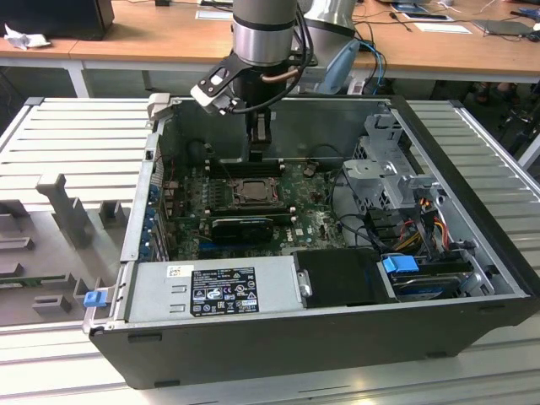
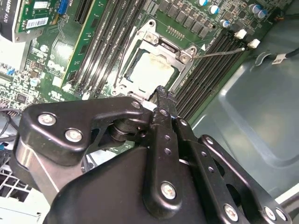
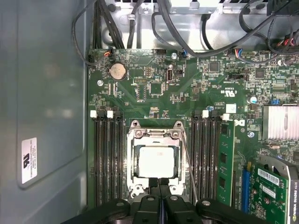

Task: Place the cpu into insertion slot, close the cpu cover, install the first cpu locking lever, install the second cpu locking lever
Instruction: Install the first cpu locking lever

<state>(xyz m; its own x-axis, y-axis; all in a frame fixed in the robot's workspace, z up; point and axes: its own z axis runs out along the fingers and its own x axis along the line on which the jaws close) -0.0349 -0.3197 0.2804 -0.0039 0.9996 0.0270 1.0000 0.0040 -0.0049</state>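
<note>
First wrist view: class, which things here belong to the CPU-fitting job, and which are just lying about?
Job in hand:
- pale silver square cpu
- thin silvery metal-frame cpu cover
- thin wire locking lever
- black two-fingered tool

Just lying about:
- round silver coin battery
- long black memory slots
- finned silver heatsink
- black cables

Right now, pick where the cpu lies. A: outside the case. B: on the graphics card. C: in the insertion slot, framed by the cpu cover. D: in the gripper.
C: the cpu shows through the cut-out of the cpu cover in the insertion slot, with the gripper at its edge.
</note>
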